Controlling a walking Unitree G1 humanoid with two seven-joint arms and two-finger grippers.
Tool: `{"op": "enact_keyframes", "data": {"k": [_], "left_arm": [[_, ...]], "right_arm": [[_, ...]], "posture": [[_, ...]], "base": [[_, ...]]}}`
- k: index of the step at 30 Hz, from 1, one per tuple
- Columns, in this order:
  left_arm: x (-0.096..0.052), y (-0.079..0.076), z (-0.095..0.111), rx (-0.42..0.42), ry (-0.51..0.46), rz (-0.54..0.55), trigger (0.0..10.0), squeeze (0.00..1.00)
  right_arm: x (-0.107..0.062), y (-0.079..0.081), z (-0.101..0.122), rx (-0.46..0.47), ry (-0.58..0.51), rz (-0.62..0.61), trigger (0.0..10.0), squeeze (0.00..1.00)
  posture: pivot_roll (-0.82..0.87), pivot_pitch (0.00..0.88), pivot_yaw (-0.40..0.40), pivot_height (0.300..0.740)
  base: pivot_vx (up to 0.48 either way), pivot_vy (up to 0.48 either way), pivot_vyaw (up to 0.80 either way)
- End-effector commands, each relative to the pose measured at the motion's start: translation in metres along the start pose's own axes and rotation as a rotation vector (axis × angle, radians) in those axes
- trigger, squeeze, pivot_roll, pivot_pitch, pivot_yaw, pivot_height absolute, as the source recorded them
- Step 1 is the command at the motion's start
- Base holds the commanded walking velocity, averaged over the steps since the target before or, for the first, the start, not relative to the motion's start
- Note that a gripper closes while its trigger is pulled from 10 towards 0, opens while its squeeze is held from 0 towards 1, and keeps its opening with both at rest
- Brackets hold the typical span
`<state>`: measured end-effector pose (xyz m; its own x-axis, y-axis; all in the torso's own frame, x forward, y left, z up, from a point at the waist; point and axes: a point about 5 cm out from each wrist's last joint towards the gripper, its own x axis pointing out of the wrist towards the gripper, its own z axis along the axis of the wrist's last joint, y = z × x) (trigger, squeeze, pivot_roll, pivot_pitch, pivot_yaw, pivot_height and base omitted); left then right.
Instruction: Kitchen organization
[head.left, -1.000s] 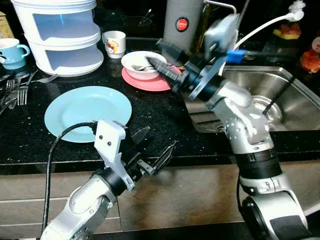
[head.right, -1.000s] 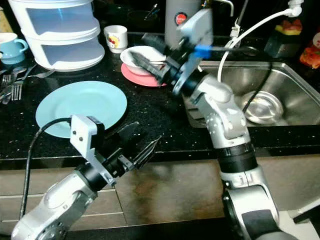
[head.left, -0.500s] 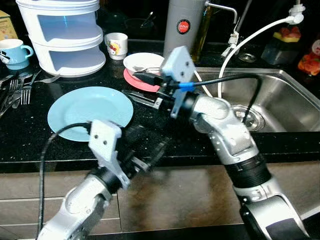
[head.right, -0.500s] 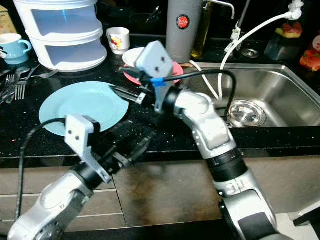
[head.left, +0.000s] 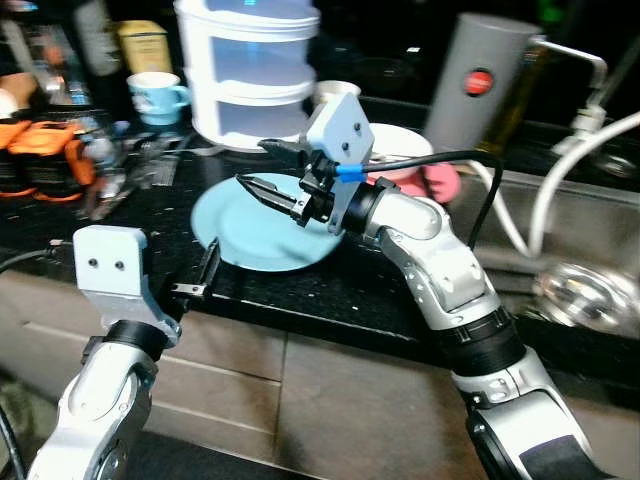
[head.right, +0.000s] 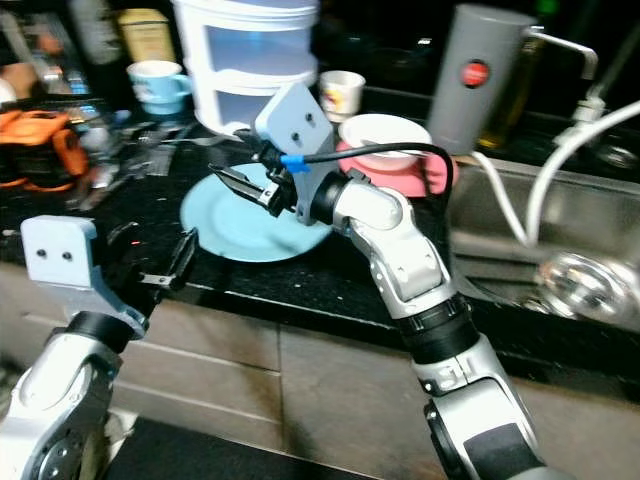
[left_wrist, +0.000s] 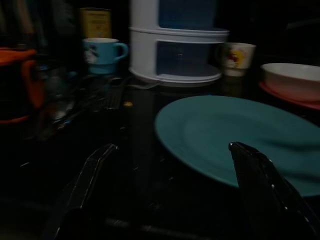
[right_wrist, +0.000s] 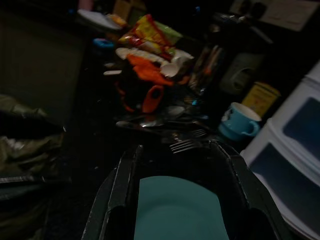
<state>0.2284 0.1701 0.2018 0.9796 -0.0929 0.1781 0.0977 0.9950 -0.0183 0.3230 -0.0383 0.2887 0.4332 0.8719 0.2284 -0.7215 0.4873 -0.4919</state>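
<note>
The right gripper (head.left: 262, 168) is held wide and empty over the blue plate (head.left: 262, 212), which lies near the counter (head.left: 380, 290) edge. A reach for the plate is judged underway; lowering onto its rim is needed. The left gripper (left_wrist: 172, 192) is spread, empty, just beside that edge.

Head and wrist cameras share the blue plate (head.left: 262, 215).

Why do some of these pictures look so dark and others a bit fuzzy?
Both eye views are softly blurred, most at the sink and the grey canister. The left wrist view is dim, though the blue plate still reads clearly between the open left gripper. The right wrist view is darkest; the right gripper is nearly a silhouette.
</note>
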Motion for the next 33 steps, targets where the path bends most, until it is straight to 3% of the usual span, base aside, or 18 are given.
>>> {"op": "enact_keyframes", "data": {"k": [1,8,13,22,24,27,33], "left_arm": [[-0.002,0.000,-0.001,0.010,0.006,0.005,10.0,0.00],[-0.004,0.001,-0.002,0.015,0.009,0.028,10.0,0.00],[-0.006,0.021,-0.003,0.002,0.022,0.143,10.0,0.00],[-0.008,0.042,-0.007,0.022,0.051,0.230,10.0,0.00],[-0.006,0.041,-0.008,-0.004,0.052,0.236,10.0,0.00],[-0.004,0.037,-0.008,-0.021,0.052,0.222,10.0,0.00],[-0.002,0.019,-0.012,-0.078,0.066,0.122,10.0,0.00]], "right_arm": [[0.000,0.000,-0.001,-0.031,0.006,0.010,10.0,0.00],[-0.003,0.003,-0.011,-0.143,0.084,0.065,10.0,0.00],[-0.016,0.000,-0.026,-0.257,0.188,0.139,10.0,0.00],[-0.045,0.002,-0.030,-0.287,0.261,0.378,10.0,0.00],[-0.052,0.008,-0.033,-0.284,0.293,0.471,10.0,0.00],[-0.054,0.010,-0.033,-0.296,0.300,0.514,10.0,0.00],[-0.053,0.010,-0.037,-0.352,0.324,0.523,10.0,0.00]], "posture": [[0.19,0.000,-0.054,0.740],[0.20,0.000,-0.061,0.740],[0.20,0.000,-0.061,0.740],[0.18,0.000,-0.055,0.740],[0.18,0.000,-0.056,0.740],[0.17,0.000,-0.058,0.740],[0.17,0.000,-0.066,0.740]], "base": [[0.000,0.000,0.77],[0.000,0.000,0.24],[0.000,0.000,0.00],[0.000,0.000,0.00],[0.000,0.000,0.00],[0.000,0.000,0.00],[0.000,0.000,0.00]]}}
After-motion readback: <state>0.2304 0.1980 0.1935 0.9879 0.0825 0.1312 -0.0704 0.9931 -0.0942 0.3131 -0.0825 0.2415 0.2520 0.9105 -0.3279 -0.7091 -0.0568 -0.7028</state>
